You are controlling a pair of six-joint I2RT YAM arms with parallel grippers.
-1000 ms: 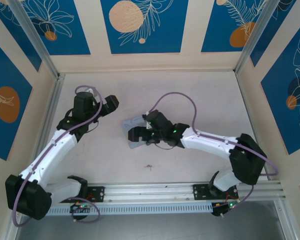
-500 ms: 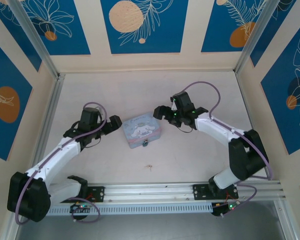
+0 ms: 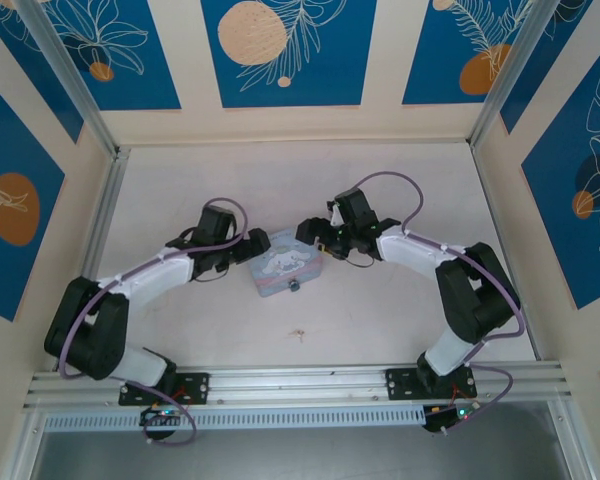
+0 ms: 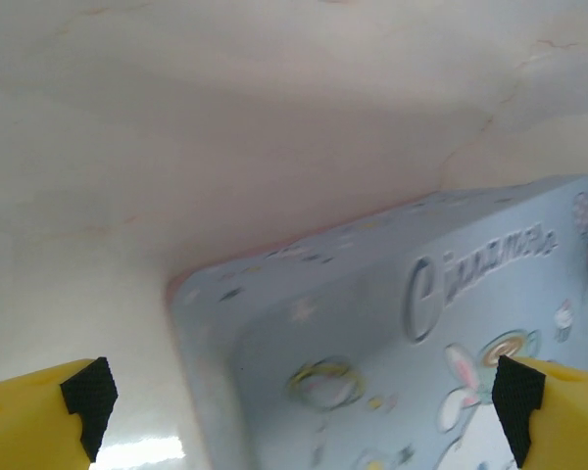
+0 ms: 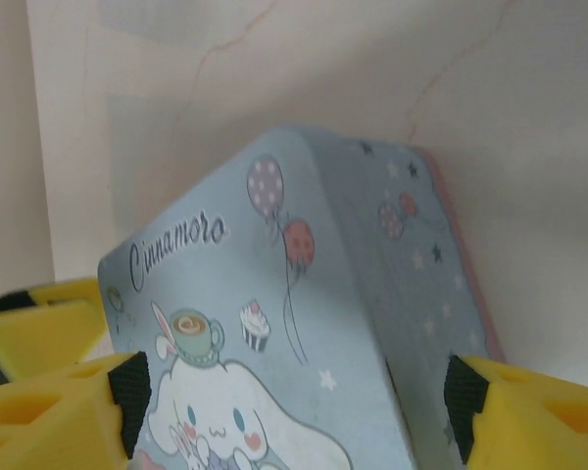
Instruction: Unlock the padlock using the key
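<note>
I have the tin (image 3: 285,262) as my marker in the middle of the table (image 3: 400,320). The padlock (image 3: 294,287) shows as a small dark spot at the tin's near edge, too small from above for me to tell how its shackle stands. The key (image 3: 298,333) lies flat on the table, on the near side of the tin and well apart from it, with nothing touching it.

My left gripper (image 3: 257,246) is at the tin's left end. In its wrist view the jaws gape fully, one yellow fingertip (image 4: 39,421) over bare table and the other over the printed lid, and they hold nothing.

My right gripper (image 3: 308,231) is at the tin's far right corner. Its wrist view has the fingers (image 5: 534,416) spread wide with the tin between them. I cannot tell whether the pads touch it.
</note>
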